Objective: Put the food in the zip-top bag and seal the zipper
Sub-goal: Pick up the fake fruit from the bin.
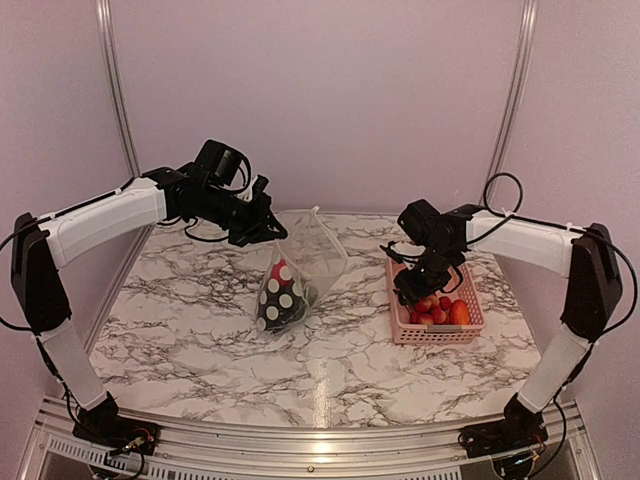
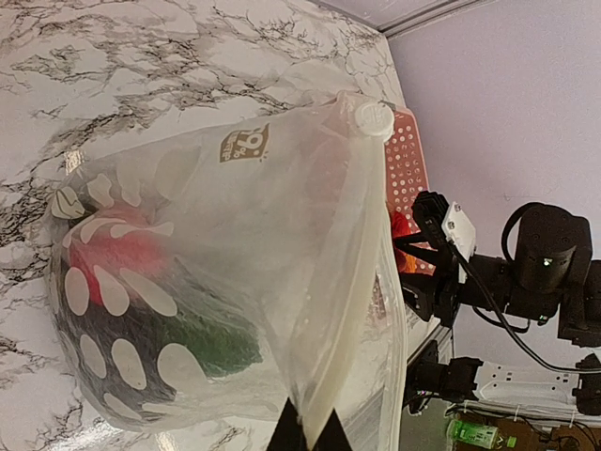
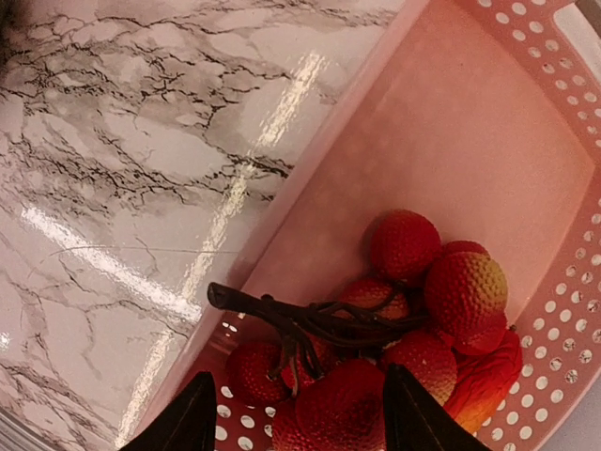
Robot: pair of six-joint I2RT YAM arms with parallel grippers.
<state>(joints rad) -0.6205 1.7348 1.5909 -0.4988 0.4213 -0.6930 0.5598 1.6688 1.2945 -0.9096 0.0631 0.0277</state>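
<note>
The zip-top bag is a clear pouch with white dots, hanging upright over the table's middle. My left gripper is shut on the whitish zipper at the bag's mouth edge. Inside the bag lie pieces of food: something red, something green and a dark shape. My right gripper hangs low inside the pink basket. Its jaws are apart, either side of a cluster of red bumpy fruits on a brown stem. There is a gap on the left side. An orange piece lies beside the cluster.
The pink basket stands on the marble table at the right, to the right of the bag. In the left wrist view the right arm shows behind the bag. Pale walls and metal frame posts close the back.
</note>
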